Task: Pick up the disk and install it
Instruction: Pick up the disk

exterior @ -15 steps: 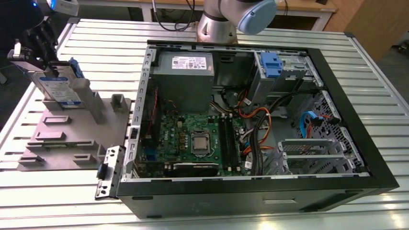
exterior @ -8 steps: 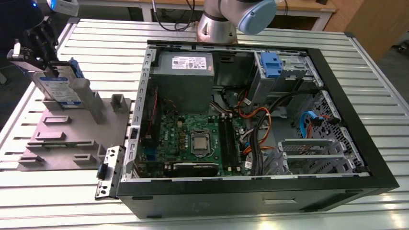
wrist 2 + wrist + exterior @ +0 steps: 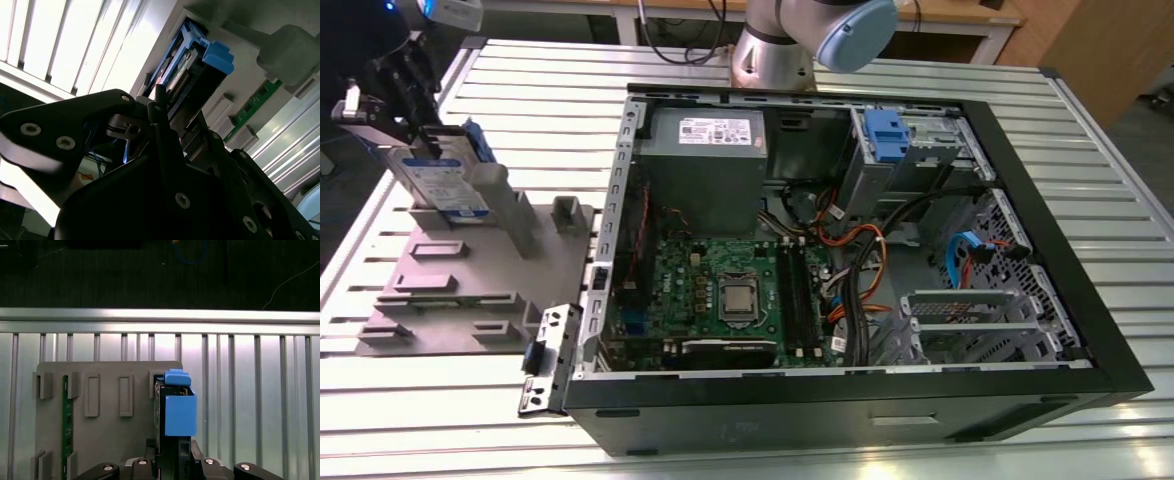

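The slatted metal table [image 3: 440, 440] carries an open black computer case [image 3: 854, 410], lying on its side at the near edge and towards the exterior view's right. Inside the case, the green motherboard [image 3: 707, 265] is nearest, and its processor socket [image 3: 738, 297] is exposed. Orange and black cables [image 3: 854, 240] run just beside the board on the exterior view's right. Behind the board sits the grey power supply [image 3: 707, 170] with a white sticker. A blue clip [image 3: 887, 135] is mounted on the metal drive cage [image 3: 941, 150] in the far corner.

On the exterior view's left, a grey fixture plate [image 3: 440, 290] with raised slots lies flat on the table beside the case. In the first wrist view a green circuit strip [image 3: 65, 430] stands in one of these slots.

The disk [image 3: 438, 178] stands upright on edge at the far end of this plate, well apart from the case, with its blue side rail facing the case. The gripper [image 3: 400, 130] is located directly above it. In both wrist views the gripper straddles the nearest end of the disk. The disk is clamped.

The arm base [image 3: 774, 55] is mounted behind the case at the far edge of the table.
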{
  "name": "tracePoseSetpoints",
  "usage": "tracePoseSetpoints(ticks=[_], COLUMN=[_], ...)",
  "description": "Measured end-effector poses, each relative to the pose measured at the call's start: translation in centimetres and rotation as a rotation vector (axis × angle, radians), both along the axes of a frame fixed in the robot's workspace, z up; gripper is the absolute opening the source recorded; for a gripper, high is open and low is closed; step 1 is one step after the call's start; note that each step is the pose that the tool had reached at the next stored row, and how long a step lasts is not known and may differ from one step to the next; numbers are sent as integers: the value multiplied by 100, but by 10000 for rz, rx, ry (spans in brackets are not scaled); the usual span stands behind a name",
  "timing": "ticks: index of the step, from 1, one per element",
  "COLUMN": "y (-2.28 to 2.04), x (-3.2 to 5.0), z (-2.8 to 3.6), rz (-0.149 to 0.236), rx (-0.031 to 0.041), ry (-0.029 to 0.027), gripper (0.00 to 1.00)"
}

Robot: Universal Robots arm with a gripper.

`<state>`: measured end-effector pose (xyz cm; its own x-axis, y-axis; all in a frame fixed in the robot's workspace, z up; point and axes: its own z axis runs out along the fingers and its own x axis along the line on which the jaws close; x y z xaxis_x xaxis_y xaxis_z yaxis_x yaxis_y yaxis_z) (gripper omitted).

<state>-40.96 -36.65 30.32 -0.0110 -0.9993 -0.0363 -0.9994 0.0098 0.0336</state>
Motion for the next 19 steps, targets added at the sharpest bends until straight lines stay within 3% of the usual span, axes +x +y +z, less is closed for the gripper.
tracePoseSetpoints(ticks=[14,15,16,19], y=[0,0,0,0], x=[0,3,8,7], z=[4,4,4,4], rz=[-4,-4,-4,-5], rx=[0,1,4,10], ry=[-1,38,175,209], gripper=[35,35,35,35])
